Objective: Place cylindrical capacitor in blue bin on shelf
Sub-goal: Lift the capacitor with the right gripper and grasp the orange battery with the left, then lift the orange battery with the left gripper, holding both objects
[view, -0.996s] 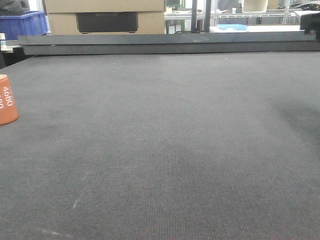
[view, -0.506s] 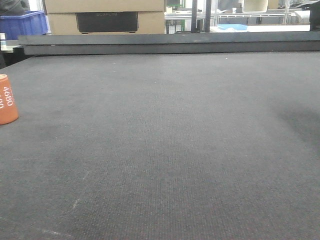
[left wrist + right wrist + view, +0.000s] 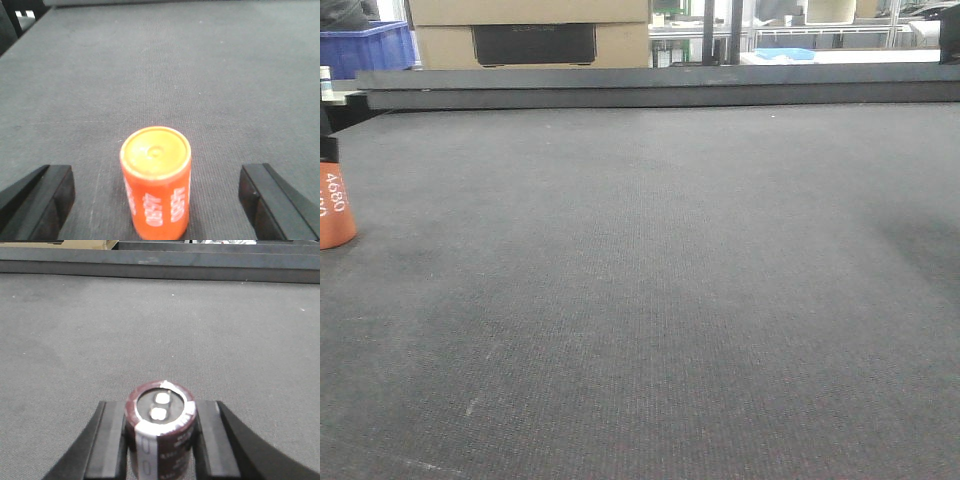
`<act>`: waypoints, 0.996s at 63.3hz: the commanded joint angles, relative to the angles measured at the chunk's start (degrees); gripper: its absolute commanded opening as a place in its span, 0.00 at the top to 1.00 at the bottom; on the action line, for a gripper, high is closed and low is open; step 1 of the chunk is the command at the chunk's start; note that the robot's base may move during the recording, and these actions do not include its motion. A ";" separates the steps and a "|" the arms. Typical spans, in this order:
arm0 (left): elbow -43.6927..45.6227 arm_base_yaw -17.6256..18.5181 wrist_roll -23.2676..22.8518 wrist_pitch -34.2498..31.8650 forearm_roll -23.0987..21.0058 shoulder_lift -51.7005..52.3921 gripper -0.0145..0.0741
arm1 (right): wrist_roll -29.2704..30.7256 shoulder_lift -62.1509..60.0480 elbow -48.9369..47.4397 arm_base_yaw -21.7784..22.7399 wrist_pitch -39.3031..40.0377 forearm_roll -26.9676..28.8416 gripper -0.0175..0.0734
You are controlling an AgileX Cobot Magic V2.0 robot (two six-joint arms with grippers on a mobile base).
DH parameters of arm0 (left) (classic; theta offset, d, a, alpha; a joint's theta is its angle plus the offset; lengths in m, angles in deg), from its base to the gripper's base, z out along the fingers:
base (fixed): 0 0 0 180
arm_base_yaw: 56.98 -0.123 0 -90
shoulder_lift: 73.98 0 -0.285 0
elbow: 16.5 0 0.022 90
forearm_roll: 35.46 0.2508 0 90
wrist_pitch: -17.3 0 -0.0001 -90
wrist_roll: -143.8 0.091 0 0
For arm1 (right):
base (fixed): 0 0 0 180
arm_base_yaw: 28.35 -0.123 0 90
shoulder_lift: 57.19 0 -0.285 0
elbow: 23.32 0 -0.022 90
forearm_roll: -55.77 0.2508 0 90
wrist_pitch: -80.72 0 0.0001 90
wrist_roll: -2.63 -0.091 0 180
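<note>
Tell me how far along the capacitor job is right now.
Done: the right gripper presses both sides of the cylindrical capacitor, so the grasp looks made. In hand: it stands upright between the fingers; whether it has left the mat I cannot tell. Left: carrying it to a blue bin, one shows far back, and releasing. The left gripper hangs open around the orange cylinder.

Count from my remote views:

- One cylindrical capacitor [image 3: 160,427].
- One orange cylinder [image 3: 156,182] marked "4680", at the left edge of the bench [image 3: 650,300].
- One blue bin [image 3: 365,48] beyond the bench's far left corner.
- Two cardboard boxes [image 3: 530,30], stacked, beyond the far edge.
- Two grippers: left gripper [image 3: 156,200] and right gripper [image 3: 160,440].
</note>
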 commanded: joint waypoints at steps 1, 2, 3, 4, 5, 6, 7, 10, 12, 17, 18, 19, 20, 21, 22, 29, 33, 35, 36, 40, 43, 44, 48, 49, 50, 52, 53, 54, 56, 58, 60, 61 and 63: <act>1.58 0.40 -0.05 -1.74 0.28 -2.17 0.19 | 0.33 -0.61 -0.32 -0.01 1.01 -0.53 0.99; 1.80 0.40 -0.05 -1.74 0.28 -2.70 0.19 | 0.33 -0.61 -0.32 -0.01 1.01 -0.53 0.99; 1.96 0.40 -0.05 -1.74 0.28 -3.07 0.19 | 0.33 -0.61 -0.32 -0.01 1.01 -0.53 0.99; 2.24 0.40 -0.05 -1.74 0.28 -3.58 0.19 | 0.33 -0.61 -0.32 -0.01 1.01 -0.53 0.99; 2.36 0.40 -0.05 -1.74 0.28 -3.92 0.19 | 0.33 -0.61 -0.32 -0.01 1.01 -0.53 0.99; 2.37 0.40 -0.05 -1.93 0.28 -4.24 0.19 | 0.33 -0.61 -0.32 -0.01 1.01 -0.53 0.99; 2.47 0.40 -0.05 -2.21 0.28 -4.68 0.19 | 0.33 -0.61 -0.32 -0.01 1.01 -0.53 0.99; 2.61 0.40 -0.05 -3.31 0.28 -5.81 0.19 | 0.33 -0.61 -0.32 -0.01 1.01 -0.53 0.99; 2.61 0.40 -0.05 -4.42 0.03 -6.48 0.19 | 0.33 -0.61 -0.32 -0.01 1.01 -0.53 0.99; 2.61 0.40 -0.05 -7.09 -0.22 -8.63 0.19 | 0.33 -0.61 -0.32 -0.01 1.01 -0.53 0.99; 2.61 0.40 -0.05 -7.54 -0.36 -9.25 0.19 | 0.33 -0.61 -0.32 -0.01 1.01 -0.53 0.99; 2.61 0.40 -0.05 -8.03 -0.36 -9.64 0.19 | 0.33 -0.61 -0.32 -0.01 1.01 -0.53 0.99; 2.61 0.40 -0.05 -8.80 -0.36 -10.26 0.19 | 0.33 -0.61 -0.32 -0.01 1.01 -0.53 0.99; 2.66 0.40 -0.05 -9.26 -0.36 -10.68 0.19 | 0.33 -0.61 -0.32 -0.01 1.01 -0.53 0.99; 2.77 0.40 -0.05 -9.73 -0.36 -11.09 0.19 | 0.33 -0.61 -0.32 -0.01 1.01 -0.53 0.99; 3.31 0.40 -0.05 -13.79 -0.52 -14.15 0.19 | 0.33 -0.61 -0.32 -0.01 1.01 -0.53 0.99; 4.03 0.40 -0.05 -15.36 -1.50 -15.34 0.19 | 0.33 -0.61 -0.32 -0.01 1.01 -0.53 0.99; 4.40 0.40 -0.16 -15.80 -1.74 -15.87 0.19 | 0.33 -0.61 -0.32 -0.01 1.01 -0.53 0.99; 4.74 0.40 -0.16 -15.98 -1.89 -16.42 0.19 | 0.33 -0.61 -0.32 -0.01 1.01 -0.53 0.99; 6.37 0.40 -0.16 -15.89 -1.89 -17.91 0.19 | 0.33 -0.61 -0.32 -0.01 1.01 -0.53 0.99; 7.47 0.40 -0.65 -15.07 -1.89 -18.77 0.19 | 0.33 -0.61 -0.32 -0.01 1.01 -0.53 0.99; 7.72 0.40 -0.63 -14.79 -1.89 -19.03 0.19 | 0.33 -0.61 -0.32 -0.01 1.01 -0.53 0.99; 8.34 0.40 -1.13 -14.10 -1.89 -19.45 0.20 | 0.33 -0.61 -0.32 -0.01 1.01 -0.53 0.99; 8.34 0.40 -1.21 -14.10 -1.89 -19.60 0.21 | 0.33 -0.61 -0.32 -0.01 1.01 -0.53 0.99; 8.34 0.40 -1.20 -14.10 -1.89 -19.60 0.21 | 0.33 -0.61 -0.32 -0.01 1.01 -0.53 0.99; 8.34 0.40 -1.66 -14.10 -1.89 -19.67 0.24 | 0.33 -0.61 -0.32 -0.01 1.01 -0.53 0.99; 8.34 0.40 -2.25 -14.10 -1.89 -19.67 0.26 | 0.33 -0.61 -0.32 -0.01 1.01 -0.53 0.99; 8.34 0.40 -2.58 -13.90 -1.89 -19.67 0.28 | 0.33 -0.61 -0.32 -0.01 1.01 -0.53 0.99; 8.34 0.40 -2.86 -13.34 -1.89 -19.67 0.33 | 0.33 -0.61 -0.32 -0.01 1.01 -0.53 0.99; 8.34 0.40 -3.79 -12.86 -1.89 -19.67 0.41 | 0.33 -0.61 -0.32 -0.01 1.01 -0.53 0.99; 8.34 0.40 -4.54 -12.46 -1.65 -19.67 0.49 | 0.33 -0.61 -0.32 -0.01 1.01 -0.53 0.99; 8.34 0.40 -4.85 -12.30 -1.51 -19.67 0.53 | 0.33 -0.61 -0.32 -0.01 1.01 -0.53 0.99; 8.34 0.40 -5.16 -12.03 -1.54 -19.67 0.61 | 0.33 -0.61 -0.32 -0.01 1.01 -0.53 0.99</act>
